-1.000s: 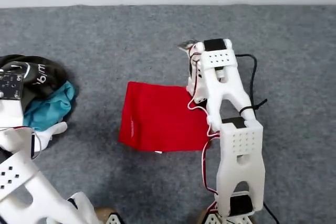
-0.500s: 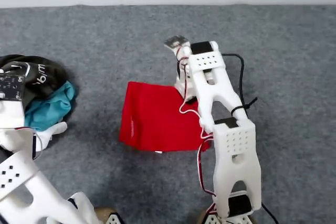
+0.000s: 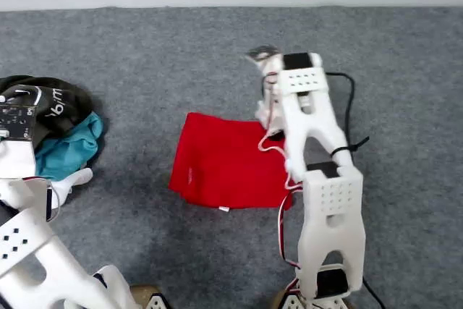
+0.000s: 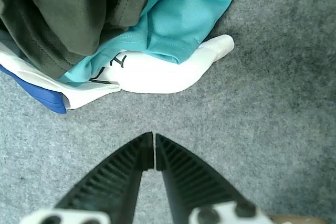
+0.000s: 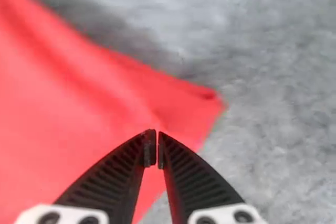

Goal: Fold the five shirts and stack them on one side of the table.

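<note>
A folded red shirt (image 3: 224,168) lies flat in the middle of the high view on the grey felt table cover (image 3: 145,56). The white right arm (image 3: 311,128) reaches up from the bottom edge of the frame and crosses the shirt's right side. In the right wrist view the right gripper (image 5: 152,148) is clenched, its black ribbed tips pressed together on the red cloth near one corner, where a crease runs out from them.

At the left edge of the high view sits a loose heap: a dark olive shirt (image 3: 51,99) on top, a teal shirt (image 3: 69,146) under it and a white shirt (image 3: 72,179) poking out below. The left gripper (image 4: 155,140) hangs clenched and empty over bare felt just beside that heap.
</note>
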Tool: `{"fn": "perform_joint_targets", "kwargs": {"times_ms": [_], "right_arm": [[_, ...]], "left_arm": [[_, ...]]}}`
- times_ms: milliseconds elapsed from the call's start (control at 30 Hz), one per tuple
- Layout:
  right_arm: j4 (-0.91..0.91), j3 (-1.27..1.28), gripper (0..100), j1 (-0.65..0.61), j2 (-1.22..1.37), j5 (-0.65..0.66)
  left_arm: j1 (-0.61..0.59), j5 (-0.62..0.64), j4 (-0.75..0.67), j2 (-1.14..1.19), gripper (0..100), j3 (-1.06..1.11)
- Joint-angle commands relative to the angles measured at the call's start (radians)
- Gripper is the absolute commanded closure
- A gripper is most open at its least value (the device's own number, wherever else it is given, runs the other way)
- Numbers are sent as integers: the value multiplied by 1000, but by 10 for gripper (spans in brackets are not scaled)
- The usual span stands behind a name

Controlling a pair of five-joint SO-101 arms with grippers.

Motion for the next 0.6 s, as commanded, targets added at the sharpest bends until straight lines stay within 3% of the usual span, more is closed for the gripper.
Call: {"fn": "perform_joint_targets", "kwargs": {"times_ms": [0,167,567], "right_arm": [[93,-57,989,-70,-122,0],[139,11,989,-102,-208,-6],[74,456,989,-96,-354,-11]], "left_arm": [[5,8,-18,-21,985,-5],[5,8,-18,-21,985,-5],[3,8,-18,-21,985,-5]]}}
